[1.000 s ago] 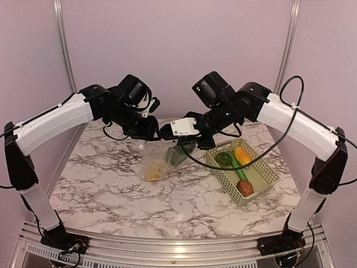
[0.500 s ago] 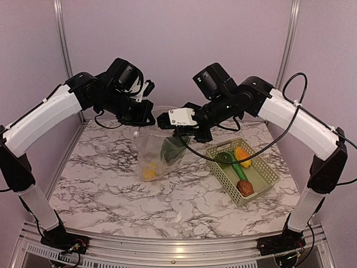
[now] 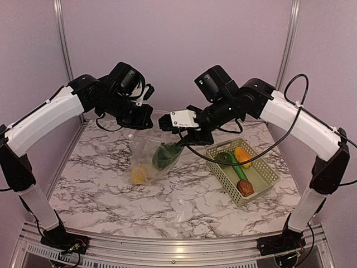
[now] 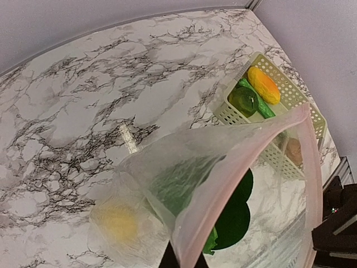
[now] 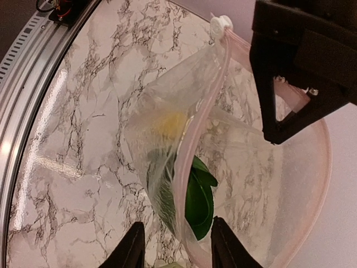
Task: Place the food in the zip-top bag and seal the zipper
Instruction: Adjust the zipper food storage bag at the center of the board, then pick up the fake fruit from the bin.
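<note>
- You are mid-fill: the zip-top bag (image 3: 149, 159) hangs open over the middle of the table (image 3: 111, 190), left of the basket (image 3: 223, 177), with a yellow fruit (image 3: 138, 175) and a dark green leafy piece (image 3: 163, 156) inside
- Your left gripper (image 3: 146, 120) is pressed together on the bag's top edge, close by the slider tab (image 5: 221, 23), and carries the bag
- Your right gripper (image 5: 175, 245) has its fingers spread, one on each side of the opposite rim, pinching nothing
- The zipper (image 4: 312, 167) gapes in a wide loop, so sealing is not yet due
- Waiting in the basket are an orange-yellow piece (image 3: 241, 154), a green vegetable (image 3: 237, 167) and a brown lump (image 3: 245, 187)
- Next, I judge, take the right gripper off the rim and across to the basket for one piece; keep the left grip firm so the mouth does not sag shut
- Watch the right arm's cable (image 3: 212, 161): from above it crosses the basket's far-left corner and could snag a pick
- The limp film may fold once one side hangs free
</note>
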{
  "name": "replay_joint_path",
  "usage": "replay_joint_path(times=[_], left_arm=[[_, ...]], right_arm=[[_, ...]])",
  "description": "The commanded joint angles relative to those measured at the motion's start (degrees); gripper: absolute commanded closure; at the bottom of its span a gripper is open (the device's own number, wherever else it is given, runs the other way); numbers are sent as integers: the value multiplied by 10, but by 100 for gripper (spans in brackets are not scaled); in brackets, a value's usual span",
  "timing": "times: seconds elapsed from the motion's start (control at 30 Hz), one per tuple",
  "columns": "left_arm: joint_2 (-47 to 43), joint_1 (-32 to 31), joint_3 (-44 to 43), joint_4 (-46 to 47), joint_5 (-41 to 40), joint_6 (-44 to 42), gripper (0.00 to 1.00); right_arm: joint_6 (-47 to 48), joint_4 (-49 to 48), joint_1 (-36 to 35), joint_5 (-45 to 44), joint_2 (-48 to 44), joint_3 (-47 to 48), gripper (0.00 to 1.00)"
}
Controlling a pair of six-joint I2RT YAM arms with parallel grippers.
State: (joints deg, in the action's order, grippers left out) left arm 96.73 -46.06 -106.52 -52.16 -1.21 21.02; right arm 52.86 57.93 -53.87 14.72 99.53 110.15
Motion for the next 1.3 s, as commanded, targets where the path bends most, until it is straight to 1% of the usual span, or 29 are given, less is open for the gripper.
replay_joint_path(times=[0.0, 0.13, 0.27, 0.3, 0.4, 0.53, 0.63, 0.73, 0.77, 0.87, 0.97, 1.13, 1.27], left_arm=[[0, 3, 0, 8, -12, 2, 100], [3, 4, 2, 13, -14, 6, 100], [2, 3, 3, 22, -18, 14, 100], [2, 4, 3, 24, -20, 15, 100], [2, 3, 4, 30, -24, 17, 100], [3, 3, 5, 35, -29, 16, 100], [3, 3, 6, 35, -28, 18, 100], [3, 3, 11, 36, -27, 22, 99], [1, 3, 13, 36, -27, 25, 98], [-3, 3, 23, 41, -27, 30, 98], [-7, 4, 33, 45, -27, 37, 98], [-17, 3, 47, 51, -32, 41, 98], [-22, 4, 52, 53, -36, 42, 98]], right_arm=[[-34, -21, 16, 33, -79, -17, 58], [-77, -61, 67, 36, -140, -74, 57], [-119, -76, 153, 55, -177, -135, 59], [-130, -80, 188, 62, -185, -156, 60], [-163, -104, 263, 74, -211, -232, 64], [-205, -132, 343, 72, -229, -333, 70], [-223, -146, 381, 72, -227, -390, 73], [-229, -151, 405, 75, -217, -428, 73], [-228, -151, 410, 78, -210, -435, 71], [-213, -152, 414, 81, -185, -441, 65], [-190, -151, 413, 88, -145, -422, 59], [-113, -103, 413, 92, -46, -346, 50], [-88, -73, 413, 84, 20, -290, 43]])
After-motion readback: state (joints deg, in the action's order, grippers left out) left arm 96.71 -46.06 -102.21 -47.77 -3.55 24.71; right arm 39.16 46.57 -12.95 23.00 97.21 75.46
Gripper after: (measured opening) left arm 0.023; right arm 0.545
